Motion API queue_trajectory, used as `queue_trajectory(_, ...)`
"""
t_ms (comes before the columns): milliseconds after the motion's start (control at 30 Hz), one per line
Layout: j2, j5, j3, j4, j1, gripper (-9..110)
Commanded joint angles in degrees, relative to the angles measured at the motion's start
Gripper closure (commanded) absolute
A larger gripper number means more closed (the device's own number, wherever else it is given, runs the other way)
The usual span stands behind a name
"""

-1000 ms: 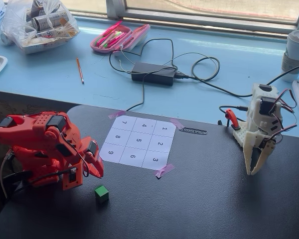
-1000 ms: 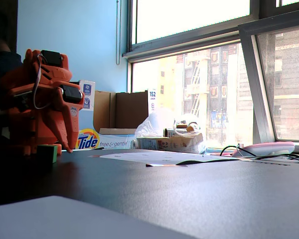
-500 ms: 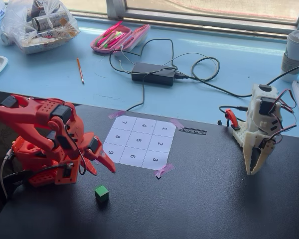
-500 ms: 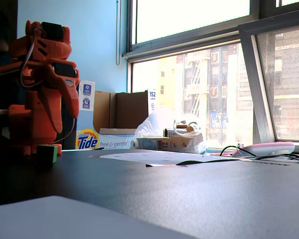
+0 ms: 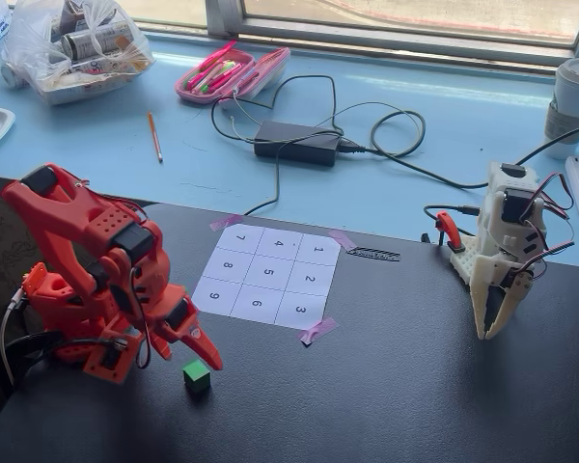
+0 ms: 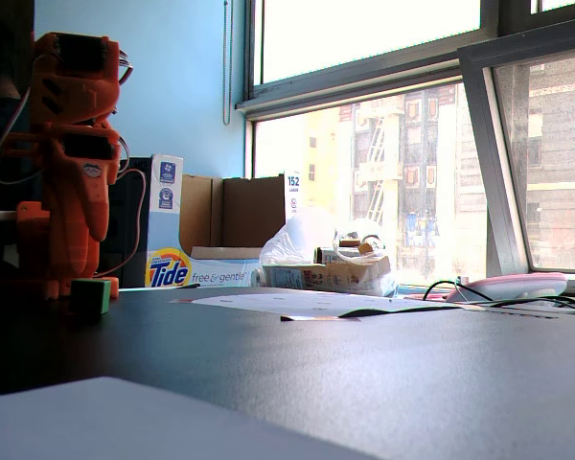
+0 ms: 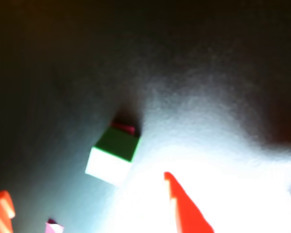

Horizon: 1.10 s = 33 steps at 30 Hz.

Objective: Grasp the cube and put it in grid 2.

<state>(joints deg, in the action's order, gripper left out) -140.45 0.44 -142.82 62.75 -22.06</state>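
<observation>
The green cube (image 5: 196, 375) sits on the black table, in front of the numbered sheet and near the left. My orange gripper (image 5: 199, 353) hangs just above and behind it, open and empty. In the wrist view the cube (image 7: 114, 153) lies ahead of the gripper (image 7: 87, 206), between the lines of its two orange fingertips (image 7: 184, 208) and not touched by them. In the low fixed view the cube (image 6: 91, 295) stands at the foot of the orange arm (image 6: 72, 163). Grid 2 (image 5: 310, 279) is the middle square of the sheet's right column and is bare.
A white second arm (image 5: 497, 260) stands at the table's right. Pink tape (image 5: 317, 331) holds the sheet's corners. A small pink mark (image 7: 53, 226) lies near the gripper. A power brick with cables (image 5: 297, 143), a pink case (image 5: 234, 73) and a bag (image 5: 75, 46) lie on the blue surface behind.
</observation>
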Motion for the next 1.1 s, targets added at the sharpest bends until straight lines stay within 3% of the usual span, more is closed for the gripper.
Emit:
queue_trajectory(0, 1.32, 0.97, 0.7, -1.14, -0.09, 54)
queue_trajectory(567, 17.14, 3.43, 5.45, -7.73, 0.18, 55)
queue_trajectory(667, 17.4, 3.69, 6.24, -7.73, -0.09, 62)
queue_trajectory(1000, 17.4, 1.14, 6.33, -8.61, -0.7, 101)
queue_trajectory(1067, 17.31, 0.88, 6.24, -8.44, -0.7, 101)
